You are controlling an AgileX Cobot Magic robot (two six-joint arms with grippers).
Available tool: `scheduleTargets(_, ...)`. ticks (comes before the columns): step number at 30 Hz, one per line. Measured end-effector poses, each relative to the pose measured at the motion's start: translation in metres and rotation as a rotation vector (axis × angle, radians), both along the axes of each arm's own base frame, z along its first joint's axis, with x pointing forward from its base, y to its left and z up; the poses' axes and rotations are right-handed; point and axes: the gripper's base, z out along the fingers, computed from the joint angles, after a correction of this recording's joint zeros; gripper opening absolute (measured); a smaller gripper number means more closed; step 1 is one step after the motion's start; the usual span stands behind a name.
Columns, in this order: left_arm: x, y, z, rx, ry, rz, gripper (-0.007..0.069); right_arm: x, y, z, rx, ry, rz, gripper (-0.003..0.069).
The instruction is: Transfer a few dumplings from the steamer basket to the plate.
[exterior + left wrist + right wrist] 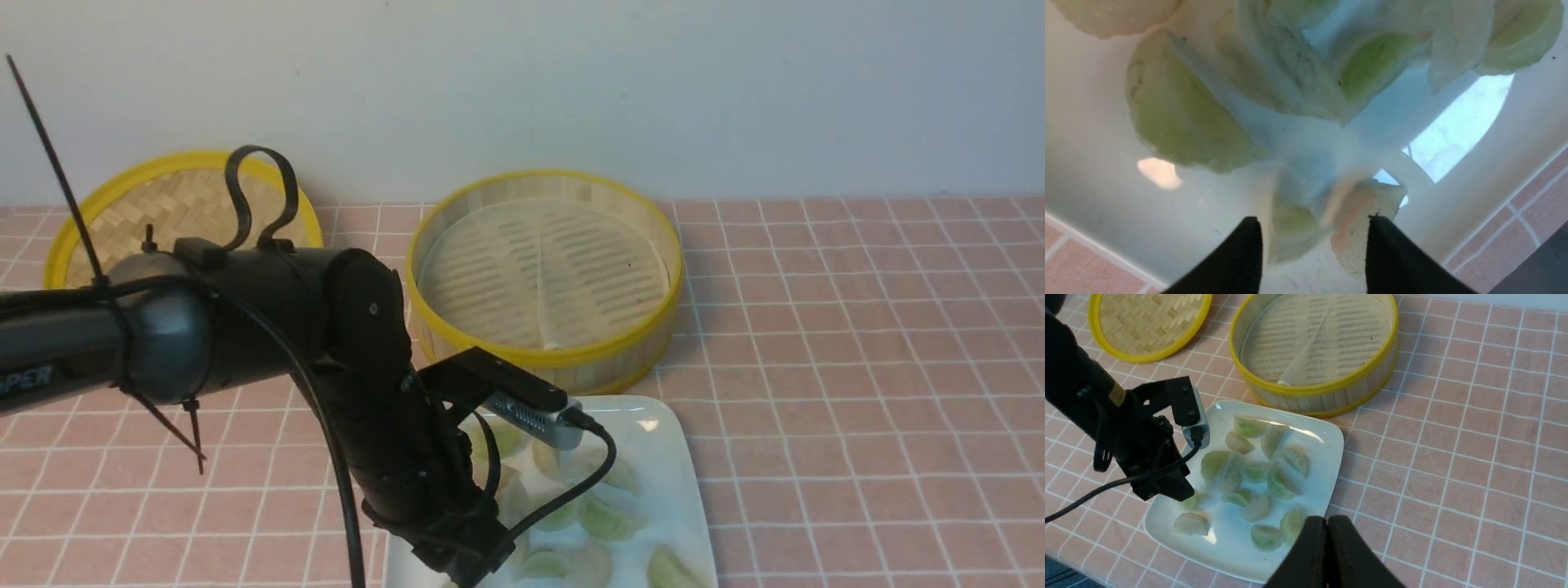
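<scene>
The steamer basket [571, 367] stands at the back centre with only its pale liner inside; it also shows in the right wrist view [1310, 398]. The white plate [653, 425] in front of it holds several dumplings [1255, 471]. My left gripper [1314, 220] is low over the plate's near left part, its jaws partly apart and holding nothing. In the front view the arm hides its fingertips. My right gripper [1327, 522] is shut and empty, above the plate's near right edge [1323, 437].
The flat woven steamer lid [175, 208] lies at the back left on the pink tiled cloth. A grey wrist camera [535, 416] and its cable hang over the plate's far side. A pale wall is behind.
</scene>
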Motion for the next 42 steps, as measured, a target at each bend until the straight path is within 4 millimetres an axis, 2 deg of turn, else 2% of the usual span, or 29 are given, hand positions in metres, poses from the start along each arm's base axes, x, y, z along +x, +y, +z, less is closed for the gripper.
scheduleTargets(6,-0.002,-0.002,0.009,-0.005,0.053,-0.023,0.0381,0.000,0.000,0.000,-0.016,-0.010,0.013,-0.0015)
scheduleTargets(10,0.000,-0.005,0.035,-0.032,0.033,-0.040,0.0350,-0.008,-0.004,0.002,-0.020,-0.042,0.016,-0.0015)
scheduleTargets(15,-0.013,0.004,0.083,-0.084,-0.057,-0.002,0.0136,-0.042,-0.022,-0.005,0.028,-0.201,-0.042,-0.0015)
scheduleTargets(17,-0.024,0.011,0.105,-0.130,-0.139,0.017,0.0042,-0.056,-0.033,-0.014,0.065,-0.344,-0.103,-0.0015)
scheduleTargets(20,-0.044,0.025,0.133,-0.217,-0.299,0.050,0.0000,-0.079,-0.048,-0.029,0.148,-0.551,-0.171,-0.0015)
scheduleTargets(24,-0.078,0.049,0.158,-0.342,-0.525,0.110,-0.0006,-0.100,-0.058,-0.052,0.263,-0.808,-0.201,-0.0015)
scheduleTargets(25,-0.079,0.050,0.159,-0.348,-0.537,0.113,-0.0006,-0.099,-0.057,-0.053,0.262,-0.813,-0.200,-0.0015)
scheduleTargets(27,-0.098,0.065,0.165,-0.414,-0.657,0.145,-0.0006,-0.098,-0.057,-0.064,0.281,-0.896,-0.194,-0.0015)
scheduleTargets(33,-0.141,0.098,0.155,-0.557,-0.907,0.247,-0.0006,-0.089,-0.051,-0.072,0.314,-0.964,-0.170,-0.0015)
scheduleTargets(38,-0.159,0.113,0.140,-0.606,-0.987,0.284,-0.0006,-0.089,-0.051,-0.071,0.320,-0.975,-0.169,-0.0015)
scheduleTargets(42,-0.167,0.118,0.140,-0.634,-1.026,0.292,-0.0006,-0.089,-0.051,-0.071,0.320,-0.975,-0.169,-0.0015)
